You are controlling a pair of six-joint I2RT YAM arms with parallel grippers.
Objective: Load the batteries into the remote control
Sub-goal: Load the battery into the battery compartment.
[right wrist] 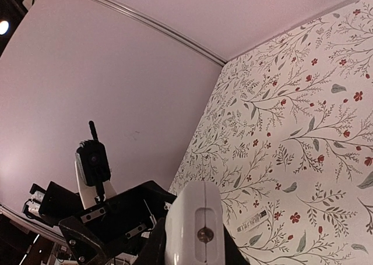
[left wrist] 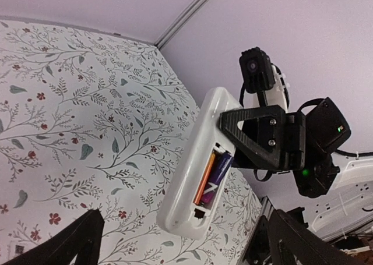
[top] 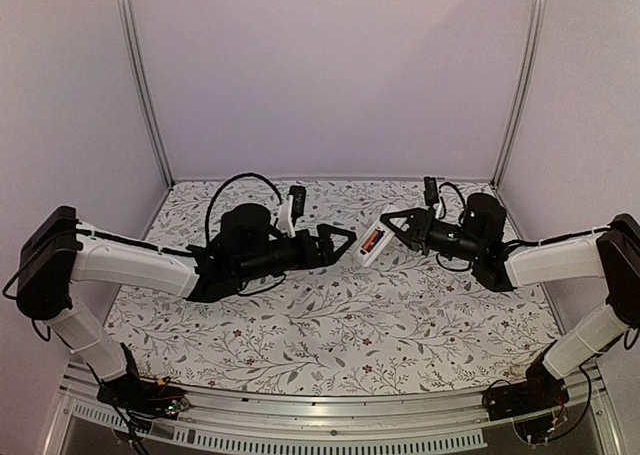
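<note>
The white remote control [top: 372,241] is held in the air above the table's middle, back side toward my left gripper. Its battery bay is open, with no cover on it. In the left wrist view the remote [left wrist: 189,160] holds both batteries side by side: the orange-red one [left wrist: 205,177] and the dark purple one [left wrist: 221,170]. My right gripper [top: 397,227] is shut on the remote's far end; its black finger [left wrist: 262,134] lies across the remote. In the right wrist view the remote's end [right wrist: 195,227] sits between my fingers. My left gripper [top: 341,243] is open and empty, just left of the remote.
The floral tablecloth [top: 330,315] covers the table. Pale walls with metal corner posts [top: 140,75] close in the back and sides. A small white label [right wrist: 256,220] lies on the cloth to the left of the remote.
</note>
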